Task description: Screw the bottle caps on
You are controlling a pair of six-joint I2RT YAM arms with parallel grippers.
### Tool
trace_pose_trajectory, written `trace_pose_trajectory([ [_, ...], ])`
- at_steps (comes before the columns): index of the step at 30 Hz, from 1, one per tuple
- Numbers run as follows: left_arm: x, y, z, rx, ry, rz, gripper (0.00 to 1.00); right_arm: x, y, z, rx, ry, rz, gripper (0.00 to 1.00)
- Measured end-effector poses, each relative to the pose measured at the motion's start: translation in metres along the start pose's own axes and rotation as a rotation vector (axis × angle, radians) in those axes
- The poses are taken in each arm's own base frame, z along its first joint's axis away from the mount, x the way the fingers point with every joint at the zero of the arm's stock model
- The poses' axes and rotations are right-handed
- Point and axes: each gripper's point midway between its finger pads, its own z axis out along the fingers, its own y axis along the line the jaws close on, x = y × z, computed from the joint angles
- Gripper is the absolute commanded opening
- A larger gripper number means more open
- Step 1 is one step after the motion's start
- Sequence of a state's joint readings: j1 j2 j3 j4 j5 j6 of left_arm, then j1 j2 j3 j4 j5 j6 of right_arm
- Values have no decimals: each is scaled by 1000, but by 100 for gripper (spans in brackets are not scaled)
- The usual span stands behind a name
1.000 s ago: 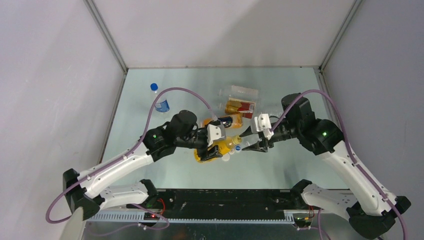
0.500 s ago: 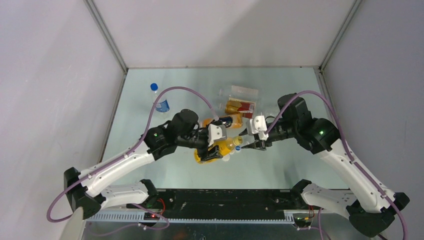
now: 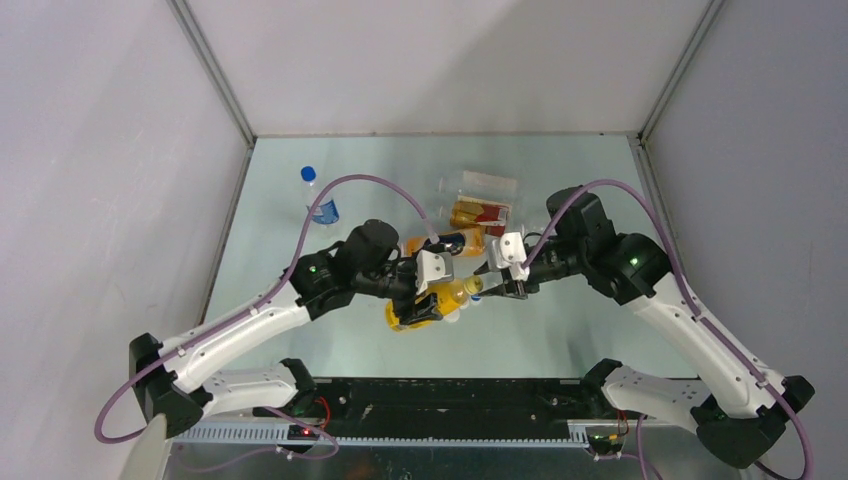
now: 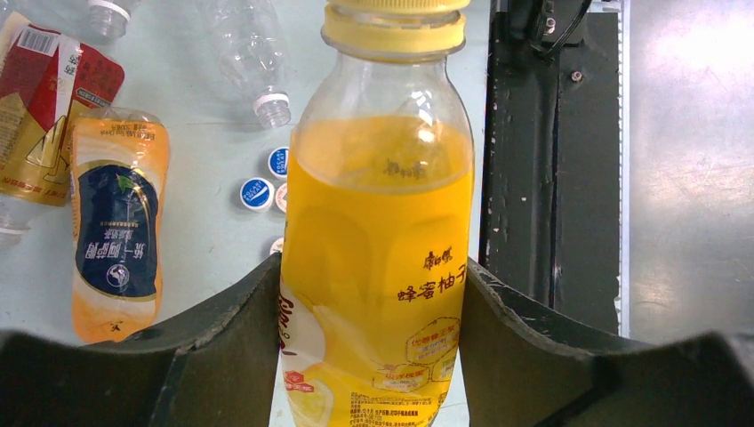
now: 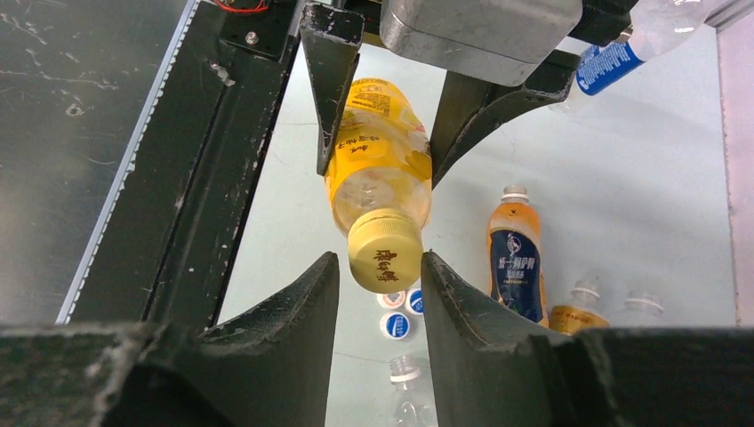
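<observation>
right wrist view: left claw (image 4: 373, 267) clamps the bottle (image 5: 378, 165) aloft, cap (image 5: 384, 256) aimed between the right claw (image 5: 380, 267) jaws, likely for twisting; whether they pinch it i cannot tell.

Soft, even light from overhead keeps the top view bright, and the pale surface (image 3: 560, 335) carries only faint, diffuse shadows. In the left wrist view the orange-yellow bottle (image 4: 378, 249) is sharp and glows translucent, while a washed-out glare sits on the grey metal panel (image 4: 689, 178) toward its upper right corner. The 2 wrist views show the near fingers (image 4: 222, 356) as dark, almost featureless and slightly soft; the right wrist view adds a dull sheen on scratched metal at its left edge.
</observation>
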State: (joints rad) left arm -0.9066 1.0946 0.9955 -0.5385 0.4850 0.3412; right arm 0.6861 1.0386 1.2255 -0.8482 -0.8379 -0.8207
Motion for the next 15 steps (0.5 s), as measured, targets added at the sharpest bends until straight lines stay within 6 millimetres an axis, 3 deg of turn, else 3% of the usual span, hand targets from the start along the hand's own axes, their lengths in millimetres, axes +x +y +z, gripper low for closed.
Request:
trace_pose_trajectory([
  [10, -2, 0, 0, 6, 2, -1, 0, 2, -2, 7, -16, 0, 5, 36],
  [15, 1, 0, -1, 2, 14, -7, 0, 4, -2, 9, -21, 5, 40, 22],
])
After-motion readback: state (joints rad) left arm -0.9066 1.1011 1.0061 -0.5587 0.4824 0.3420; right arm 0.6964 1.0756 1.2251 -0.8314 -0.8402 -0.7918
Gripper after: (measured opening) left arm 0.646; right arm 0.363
